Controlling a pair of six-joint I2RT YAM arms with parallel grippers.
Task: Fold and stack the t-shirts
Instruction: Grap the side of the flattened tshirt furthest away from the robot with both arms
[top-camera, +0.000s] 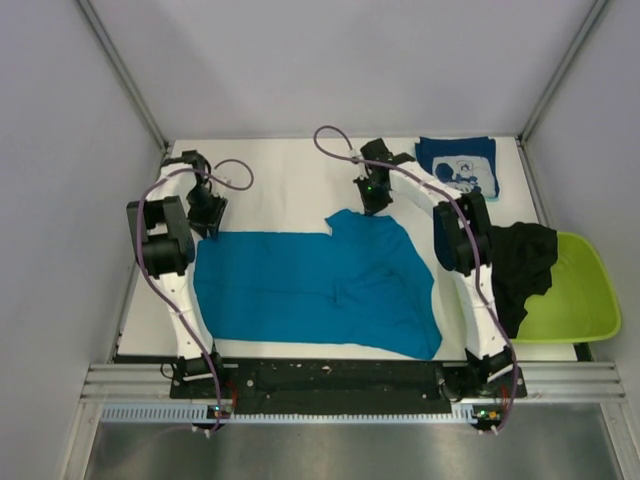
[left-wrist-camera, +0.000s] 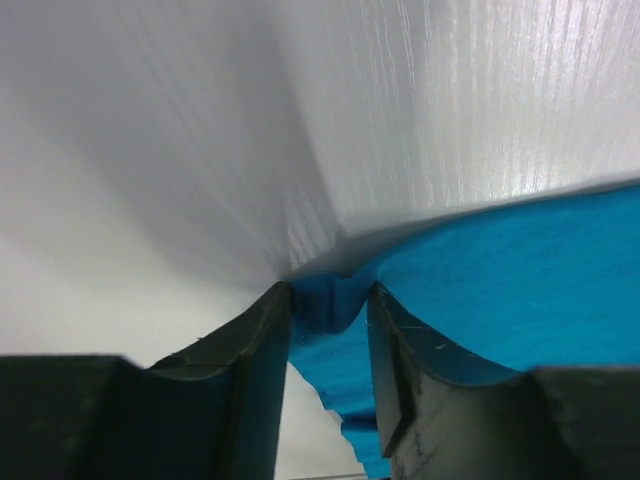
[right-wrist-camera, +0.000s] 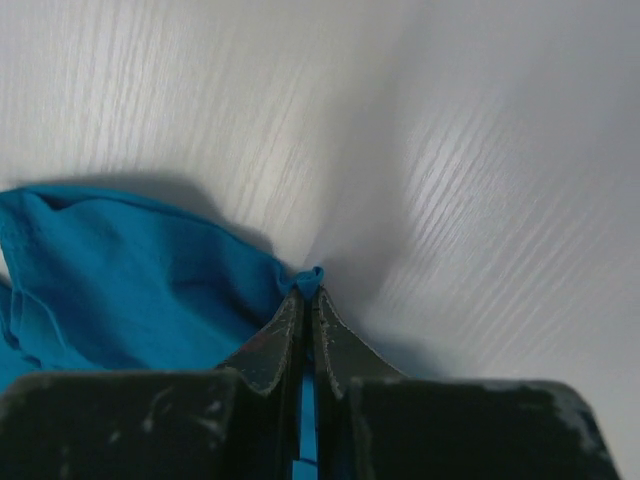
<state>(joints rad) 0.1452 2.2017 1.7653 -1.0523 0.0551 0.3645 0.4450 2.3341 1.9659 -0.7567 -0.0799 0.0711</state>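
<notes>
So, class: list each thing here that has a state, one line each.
teal t-shirt: spread flat, unfolded
navy t-shirt: folded, lying flat
black t-shirt: crumpled, draped over green basin
left pincer: open around teal t-shirt's edge
right pincer: shut on teal t-shirt's edge

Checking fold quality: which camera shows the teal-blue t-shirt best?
Top external: the whole teal-blue t-shirt lies spread on the table. Left wrist shows only an edge between the fingers of the left gripper; right wrist, a corner pinched in the right gripper.
</notes>
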